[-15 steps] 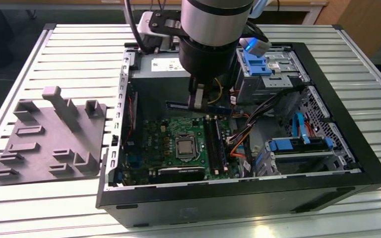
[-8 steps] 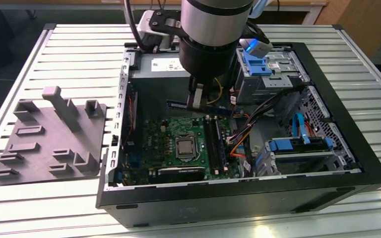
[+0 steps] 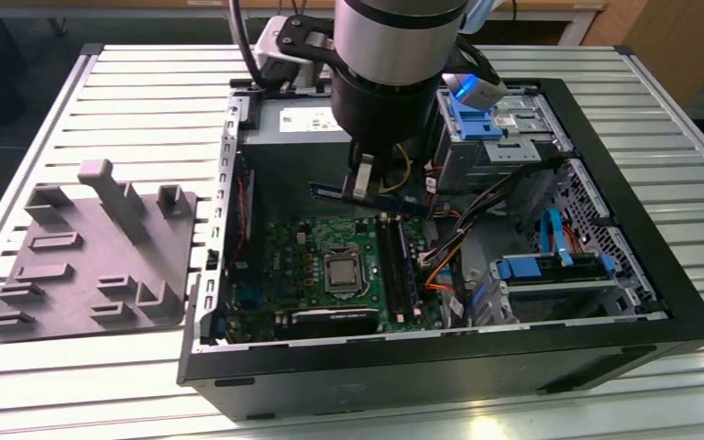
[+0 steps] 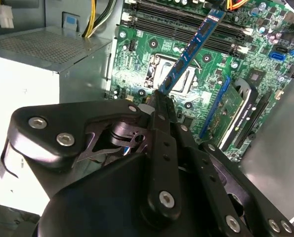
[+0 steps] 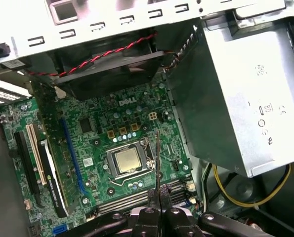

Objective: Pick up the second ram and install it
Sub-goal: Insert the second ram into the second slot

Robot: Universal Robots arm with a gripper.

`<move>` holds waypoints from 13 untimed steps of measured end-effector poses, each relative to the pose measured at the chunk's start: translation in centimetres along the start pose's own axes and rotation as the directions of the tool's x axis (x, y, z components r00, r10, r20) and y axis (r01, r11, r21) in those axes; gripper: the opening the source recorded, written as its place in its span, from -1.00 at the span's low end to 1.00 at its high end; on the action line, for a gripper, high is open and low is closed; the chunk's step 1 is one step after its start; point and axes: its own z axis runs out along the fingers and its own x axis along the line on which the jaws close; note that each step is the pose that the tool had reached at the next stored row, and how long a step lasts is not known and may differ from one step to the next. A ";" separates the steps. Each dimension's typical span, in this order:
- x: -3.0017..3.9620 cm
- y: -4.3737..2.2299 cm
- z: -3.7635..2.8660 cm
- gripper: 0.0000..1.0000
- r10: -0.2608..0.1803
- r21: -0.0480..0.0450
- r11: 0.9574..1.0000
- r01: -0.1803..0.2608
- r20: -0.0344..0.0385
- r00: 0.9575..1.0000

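Note:
My gripper is shut on the second ram, a slim dark blue stick held level above the motherboard inside the open computer case. In the second wrist view the ram juts out from the gripper over the processor socket towards the black ram slots. In the first wrist view the ram shows edge-on, rising from the closed fingertips, with the slots just beside them.
A grey power supply fills the case's far corner next to the arm. Orange and black cables and blue drive brackets crowd the exterior view's right. A grey moulded tray lies on the slatted table, left of the case.

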 end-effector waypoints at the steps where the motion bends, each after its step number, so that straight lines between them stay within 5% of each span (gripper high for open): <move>1: 0.00 0.00 0.00 -0.76 0.009 0.001 1.000 -0.009 0.001 1.000; 7: 0.00 0.00 0.00 -0.76 0.064 0.007 0.998 -0.064 0.004 0.998; 13: 0.00 0.00 0.01 -0.76 0.130 0.015 0.991 -0.130 0.009 0.991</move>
